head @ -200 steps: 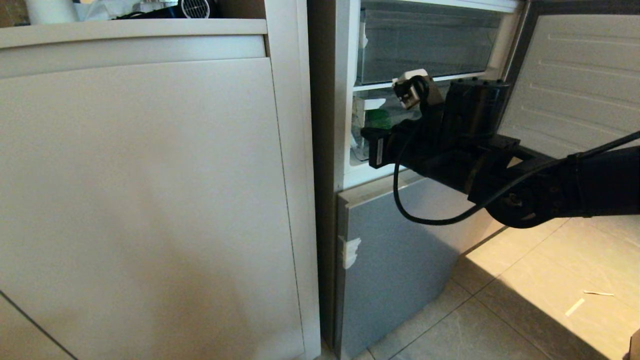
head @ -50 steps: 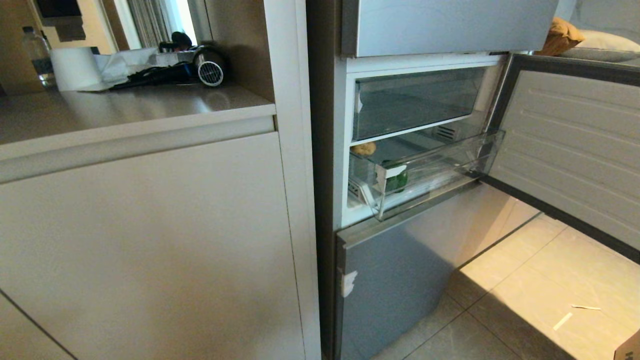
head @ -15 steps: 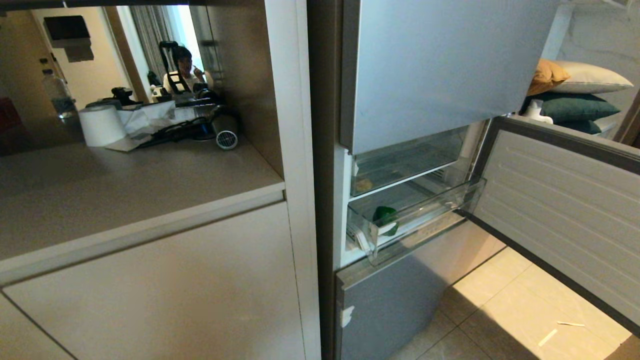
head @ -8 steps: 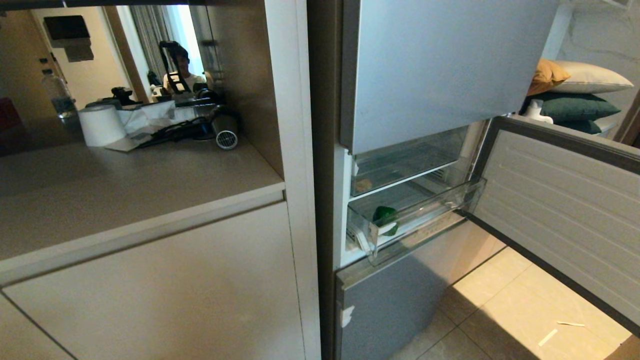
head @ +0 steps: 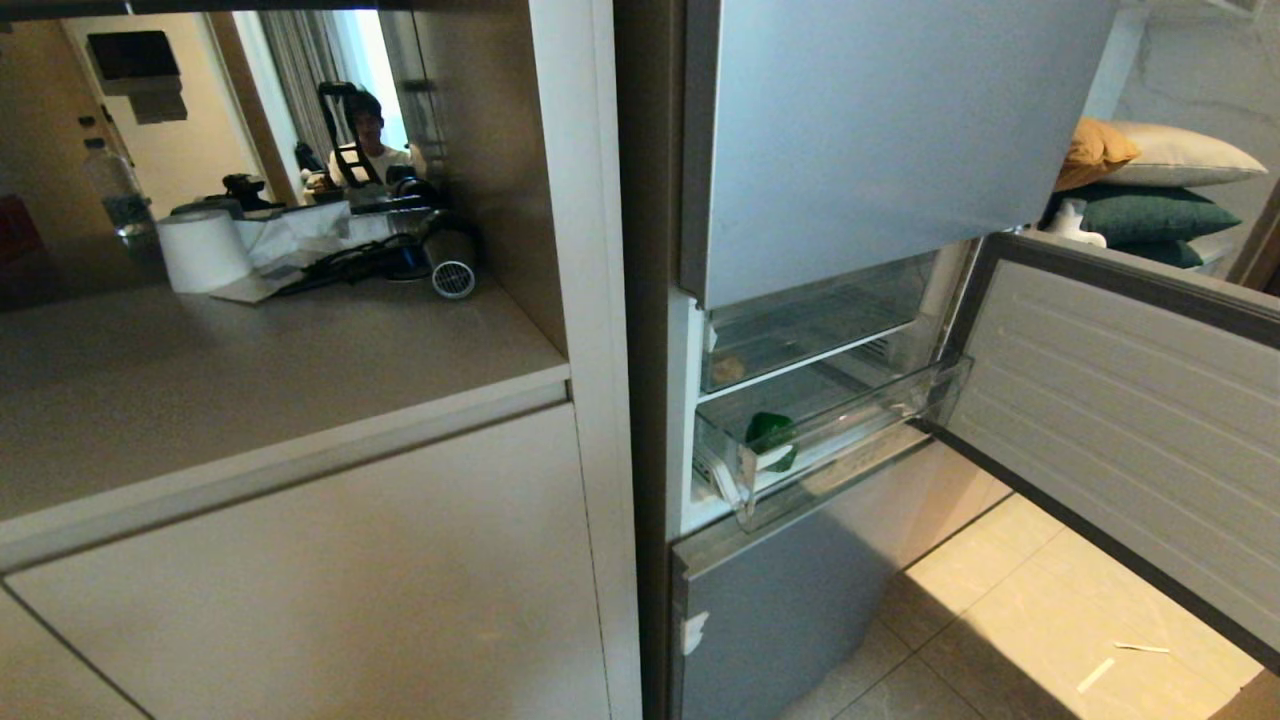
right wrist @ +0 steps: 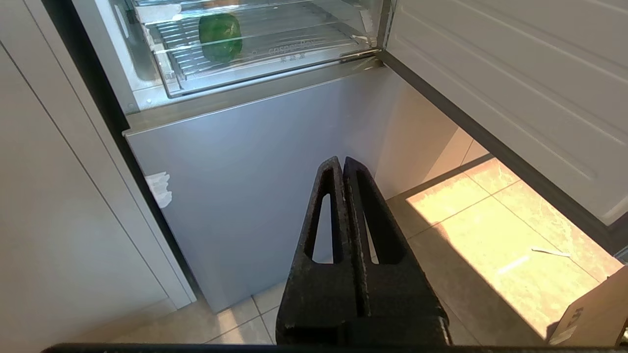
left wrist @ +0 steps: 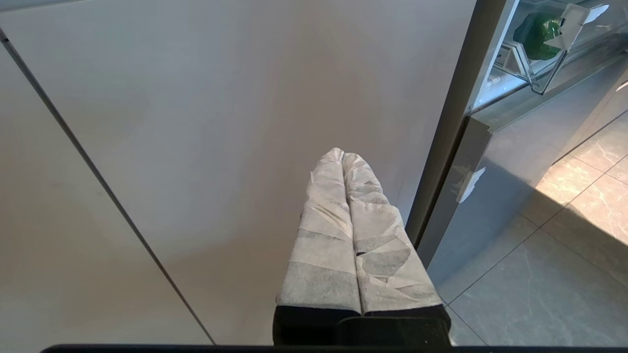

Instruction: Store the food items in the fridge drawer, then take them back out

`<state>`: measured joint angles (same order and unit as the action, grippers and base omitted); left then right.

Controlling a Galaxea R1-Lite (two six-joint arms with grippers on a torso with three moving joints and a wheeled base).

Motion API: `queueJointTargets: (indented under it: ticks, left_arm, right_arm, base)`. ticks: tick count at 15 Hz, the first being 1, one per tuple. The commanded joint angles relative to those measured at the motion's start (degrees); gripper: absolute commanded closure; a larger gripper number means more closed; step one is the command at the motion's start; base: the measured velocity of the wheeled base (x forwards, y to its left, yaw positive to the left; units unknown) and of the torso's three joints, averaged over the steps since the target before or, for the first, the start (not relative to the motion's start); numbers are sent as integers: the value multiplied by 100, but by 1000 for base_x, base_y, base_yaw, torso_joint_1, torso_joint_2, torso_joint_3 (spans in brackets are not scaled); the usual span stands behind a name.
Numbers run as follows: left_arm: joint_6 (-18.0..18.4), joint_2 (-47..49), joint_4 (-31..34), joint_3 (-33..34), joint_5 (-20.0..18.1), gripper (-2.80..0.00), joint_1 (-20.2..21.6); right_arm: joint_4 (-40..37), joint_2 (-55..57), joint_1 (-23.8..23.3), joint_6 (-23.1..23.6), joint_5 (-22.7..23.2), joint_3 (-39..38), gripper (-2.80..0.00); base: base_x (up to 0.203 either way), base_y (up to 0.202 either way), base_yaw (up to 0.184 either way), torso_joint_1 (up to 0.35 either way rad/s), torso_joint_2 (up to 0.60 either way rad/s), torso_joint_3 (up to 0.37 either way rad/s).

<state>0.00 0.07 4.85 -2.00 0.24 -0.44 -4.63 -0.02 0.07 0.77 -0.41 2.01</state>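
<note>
My left end effector [left wrist: 343, 156] is clenched on nothing, its taped fingers [left wrist: 324, 235] pressed together, hanging low before the beige cabinet door [left wrist: 221, 122]. My right end effector [right wrist: 343, 162] is clenched and empty too, its black fingers [right wrist: 378, 230] meeting over the tiled floor [right wrist: 490, 230] in front of the fridge's lower grey panel [right wrist: 255, 196]. Neither arm shows in the head view.

In that view the drawer [head: 840, 430] sits at about 3 o'clock from centre, pulled partway out under the closed upper door [head: 880, 130]. The pepper [head: 771, 436] lies inside the drawer toward its left end, behind the clear front. The potato [head: 727, 369] rests just above it at 11 o'clock, on the shelf over the drawer, dimly seen through clear plastic. The open fridge door [head: 1120, 420] stands at 3 o'clock of the drawer.

At 10 o'clock, the counter [head: 250, 370] carries a paper roll [head: 203, 250] and a bottle [head: 112, 190]; a person [head: 368, 135] sits beyond.
</note>
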Motion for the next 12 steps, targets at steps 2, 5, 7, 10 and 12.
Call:
queueJointTargets:
  ticks: [2, 5, 7, 10, 12]
  left_arm:
    - [0, 1, 1, 2, 2, 0, 0]
    - [-9, 1, -2, 7, 11, 0, 0]
    - [-18, 1, -5, 7, 11, 0, 0]
    - [-18, 1, -2, 7, 11, 0, 0]
    - [-18, 1, -2, 7, 11, 0, 0]
  right_arm:
    - [-3, -6, 1, 2, -2, 1, 0]
    - [-3, -6, 1, 2, -2, 1, 0]
    - [-3, -6, 1, 2, -2, 1, 0]
    - [-3, -6, 1, 2, -2, -6, 0]
    - [-3, -6, 1, 2, -2, 1, 0]
  base:
    - [0, 0, 0, 0, 0, 0]
    - [0, 0, 0, 0, 0, 0]
    - [0, 0, 0, 0, 0, 0]
    - [0, 0, 0, 0, 0, 0]
    - [0, 0, 0, 0, 0, 0]
